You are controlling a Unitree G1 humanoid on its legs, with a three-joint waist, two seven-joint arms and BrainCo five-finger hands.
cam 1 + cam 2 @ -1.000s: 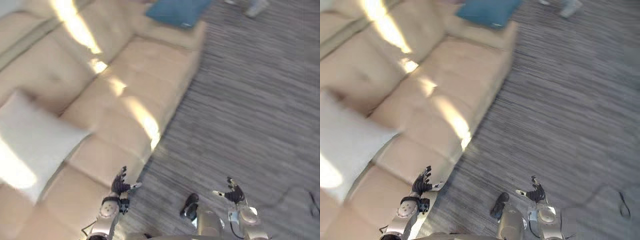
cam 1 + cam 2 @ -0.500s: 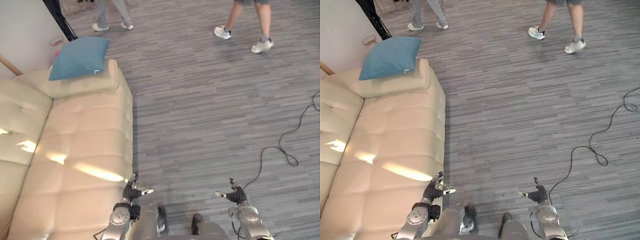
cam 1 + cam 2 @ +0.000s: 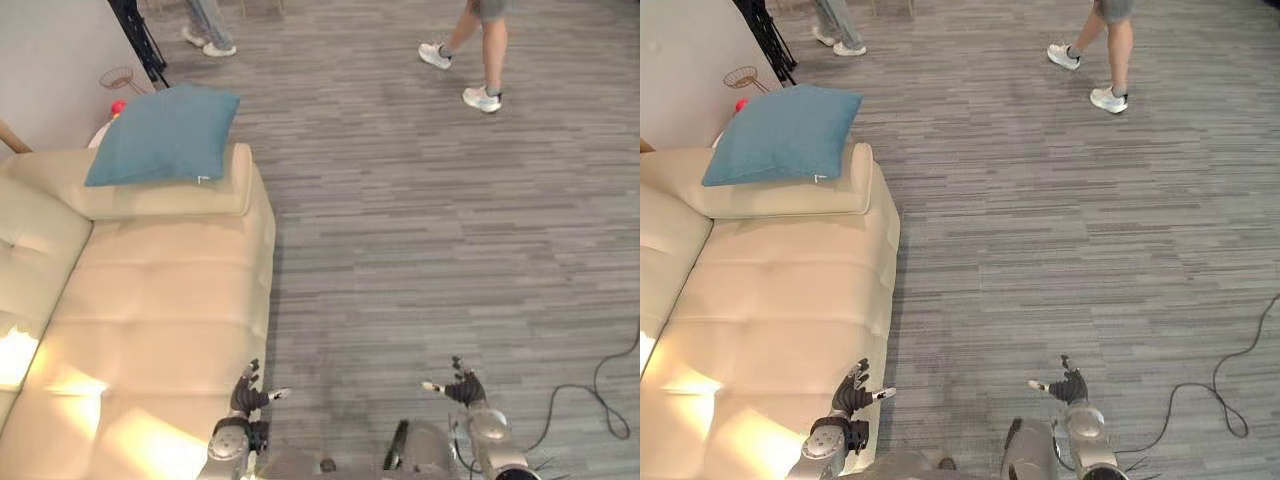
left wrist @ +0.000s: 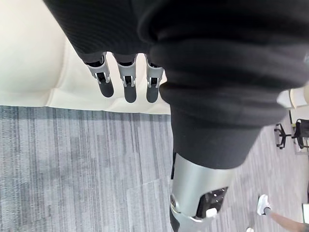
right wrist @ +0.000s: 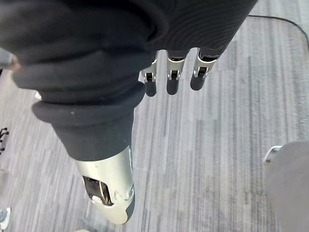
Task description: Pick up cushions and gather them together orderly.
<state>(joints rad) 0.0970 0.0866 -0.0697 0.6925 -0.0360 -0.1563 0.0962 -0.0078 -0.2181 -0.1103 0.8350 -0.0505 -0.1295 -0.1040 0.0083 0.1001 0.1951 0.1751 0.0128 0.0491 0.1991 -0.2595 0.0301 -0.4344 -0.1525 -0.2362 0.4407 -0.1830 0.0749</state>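
Observation:
A teal cushion [image 3: 165,134] lies on the far armrest of the cream sofa [image 3: 150,330] at the upper left. My left hand [image 3: 246,396] hovers low at the sofa's near front edge, fingers [image 4: 126,86] relaxed and holding nothing. My right hand [image 3: 463,388] hangs open over the grey floor at the lower right, its fingers [image 5: 173,79] straight and holding nothing. Both hands are far from the cushion.
Two people walk on the grey plank floor at the top: one pair of legs [image 3: 475,45] at the upper right, another pair of shoes [image 3: 207,42] near the sofa's far end. A black stand [image 3: 140,40] and a small wire object [image 3: 118,77] stand behind the armrest.
The camera has swung and moved; a white cushion seen one second ago has left the view, and the teal cushion now appears nearer. Both hands stay open and low. The people are still about as far off.

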